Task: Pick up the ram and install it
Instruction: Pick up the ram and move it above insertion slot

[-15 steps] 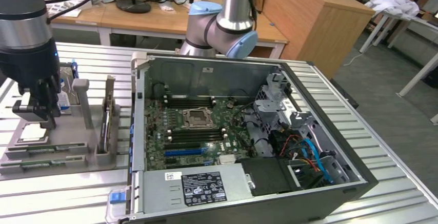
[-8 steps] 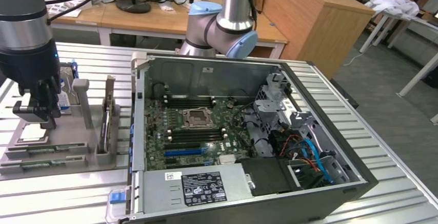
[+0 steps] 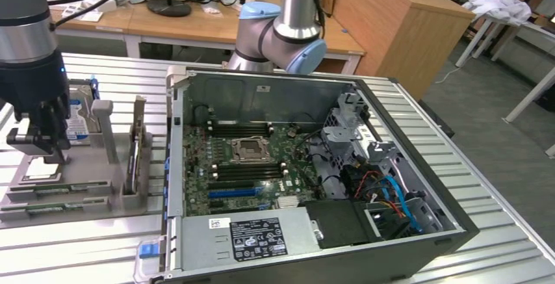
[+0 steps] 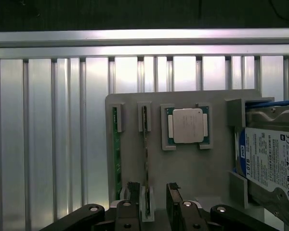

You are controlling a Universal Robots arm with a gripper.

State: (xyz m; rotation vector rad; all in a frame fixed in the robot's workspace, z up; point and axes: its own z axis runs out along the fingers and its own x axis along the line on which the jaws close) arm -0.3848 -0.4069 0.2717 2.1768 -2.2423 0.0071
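The bench (image 3: 87,248) is ribbed aluminium. In the exterior view wooden desks (image 3: 399,24) stand behind it, and grey floor runs along that view's right.

At the exterior view's left, the gripper (image 3: 39,149) hangs low over a grey fixture plate (image 3: 91,170). To the right of the plate an open computer case (image 3: 416,134) lies on its side with its green motherboard (image 3: 251,160) exposed. The arm's blue-capped joint (image 3: 282,30) rises behind the case.

The wrist view looks straight down on the plate and shows its pockets in a row: a spare stick (image 4: 116,154), then the ram (image 4: 145,159), then a square silver processor chip (image 4: 187,126), then a blue-labelled hard drive (image 4: 269,163).

The ram stands on its long edge in a slot of the plate, so it appears as a thin green line. Its long axis runs parallel to the spare stick and to the bench's ribs — roughly left to right in the exterior view.

The gripper is partly open and grips nothing. One finger (image 4: 133,192) stands on each side of the ram's near end, which sits in a white holder.
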